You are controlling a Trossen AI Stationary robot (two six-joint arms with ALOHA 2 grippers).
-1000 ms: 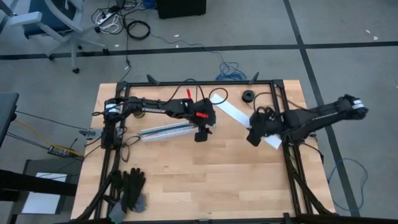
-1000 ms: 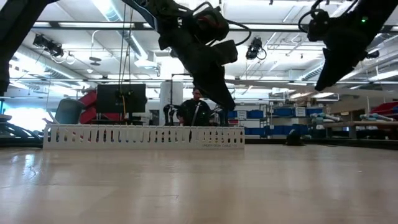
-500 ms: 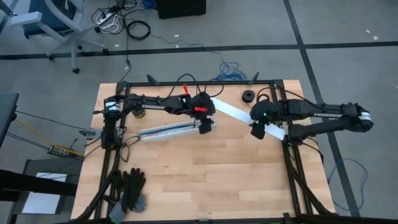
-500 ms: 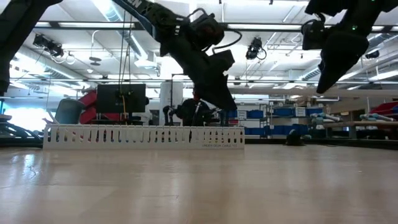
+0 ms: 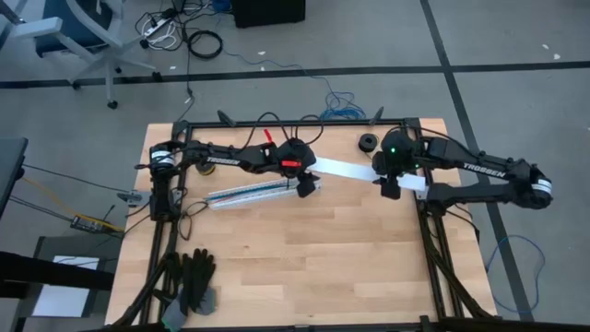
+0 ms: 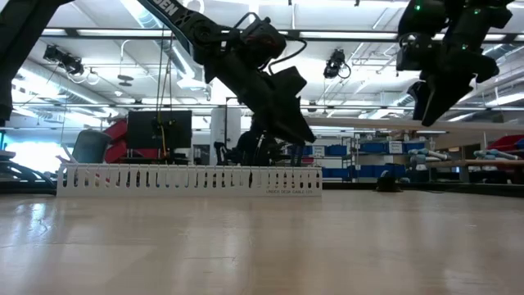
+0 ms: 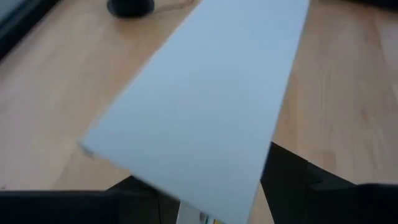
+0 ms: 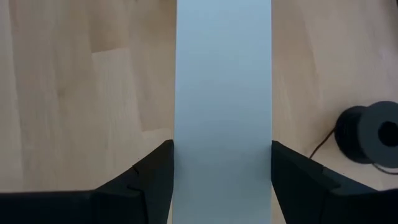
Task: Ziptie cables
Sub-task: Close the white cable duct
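A long flat white strip (image 5: 364, 172) hangs in the air between both arms, above the table's far half. My left gripper (image 5: 302, 187) is shut on its left end and my right gripper (image 5: 389, 189) on its right part. In the low view the strip (image 6: 360, 122) is a thin level line above the wood. A white slotted channel (image 5: 249, 192) lies on its long underside on the table, below the left arm. Cables show on the floor beyond the table. My left gripper holds the strip near its left end (image 7: 236, 186), with one finger (image 7: 292, 177) against its short end and the other against a long edge. The fingers slant down from the table's left. The strip runs on away from them, tilted and clear of the table. My right gripper grips the strip across its width, one finger (image 8: 155, 171) on each long edge (image 8: 186, 162). It comes from above, slanting down, with the fingers pointing down at the strip. The strip is lifted clear of the wood.
A small black spool (image 5: 369, 142) with a thin wire stands near the far edge, beside the strip. A pair of black gloves (image 5: 194, 277) lies at the near left corner. The near half of the wooden table (image 5: 323, 267) is bare wood.
My right gripper has swung toward the table's far edge and rolled, carrying the strip's right end with it. The strip, which lay slantwise, now runs nearly along the far edge. My left gripper has rolled and kept its end almost in place.
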